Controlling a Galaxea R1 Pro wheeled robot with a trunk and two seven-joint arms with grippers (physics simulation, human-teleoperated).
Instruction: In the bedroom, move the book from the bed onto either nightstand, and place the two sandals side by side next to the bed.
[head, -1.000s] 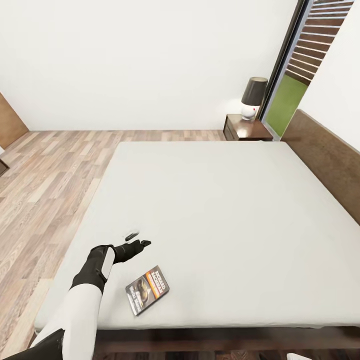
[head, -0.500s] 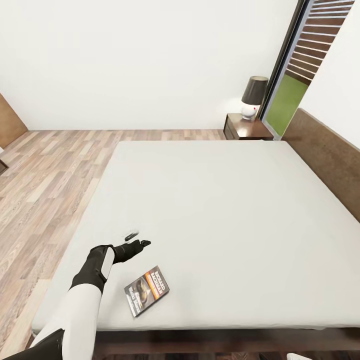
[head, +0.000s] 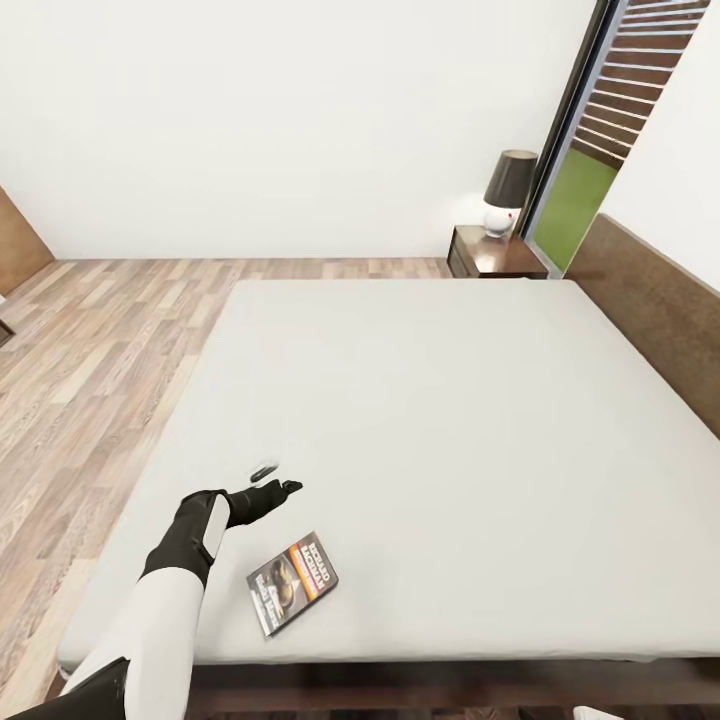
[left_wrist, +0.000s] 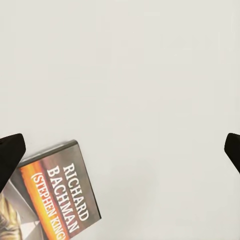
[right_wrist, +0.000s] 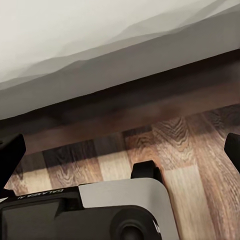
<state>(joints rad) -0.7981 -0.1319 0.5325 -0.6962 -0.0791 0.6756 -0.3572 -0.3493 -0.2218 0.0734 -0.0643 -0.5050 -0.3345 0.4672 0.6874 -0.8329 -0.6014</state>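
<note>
White walls, a wood-plank floor (head: 90, 340) and a dark-framed window (head: 600, 130) made up the bedroom around me. The bed (head: 420, 420) took most of my head view, its bare grey mattress stretching away to the headboard (head: 655, 320) on the right. Beyond its far corner stood a nightstand (head: 495, 255) carrying a lamp (head: 506, 195). My left arm reached over the mattress's near edge, my left gripper (head: 272, 480) spread wide and empty above the sheet. The book (head: 293, 580) lay flat just beside it, nearer the bed's edge. My right gripper (right_wrist: 120, 150) hung low by the bed frame (right_wrist: 130, 100), fingertips well apart, empty too. I judged I was on the book-fetching step, with the grasp not yet made. Next I would need to bring the left gripper back over the book and get a finger under its thin edge.
</note>
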